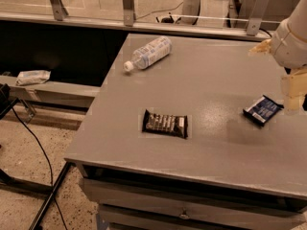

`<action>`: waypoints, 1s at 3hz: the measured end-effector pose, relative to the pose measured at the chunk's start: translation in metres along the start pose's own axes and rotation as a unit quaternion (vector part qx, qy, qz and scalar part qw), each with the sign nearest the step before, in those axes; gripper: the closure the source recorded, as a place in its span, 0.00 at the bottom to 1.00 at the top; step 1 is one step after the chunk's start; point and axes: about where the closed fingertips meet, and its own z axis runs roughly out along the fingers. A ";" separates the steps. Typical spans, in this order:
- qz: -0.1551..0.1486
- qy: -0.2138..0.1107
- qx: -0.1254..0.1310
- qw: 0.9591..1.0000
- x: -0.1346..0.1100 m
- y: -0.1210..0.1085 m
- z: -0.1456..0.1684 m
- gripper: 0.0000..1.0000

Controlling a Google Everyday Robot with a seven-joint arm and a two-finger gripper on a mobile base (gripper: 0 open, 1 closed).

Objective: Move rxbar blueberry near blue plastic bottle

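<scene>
The rxbar blueberry (263, 110), a small dark navy bar with pale lettering, lies flat near the right edge of the grey table (206, 80). The blue plastic bottle (147, 52), clear with a pale label and white cap, lies on its side at the table's far left. My gripper (293, 97) hangs at the right edge of the view, just to the right of the rxbar and partly cut off by the frame.
A larger black-brown wrapped bar (165, 123) with white print lies in the middle of the table near the front. A railing with metal posts (127, 4) runs behind the table. A crumpled wrapper (31, 76) lies on a low ledge to the left. Cables cross the floor.
</scene>
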 end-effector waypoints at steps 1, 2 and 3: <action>-0.090 0.031 -0.004 0.995 0.025 -0.005 0.024 0.00; -0.137 0.027 -0.007 0.990 0.039 -0.004 0.036 0.00; -0.182 0.017 -0.025 0.983 0.044 0.005 0.052 0.00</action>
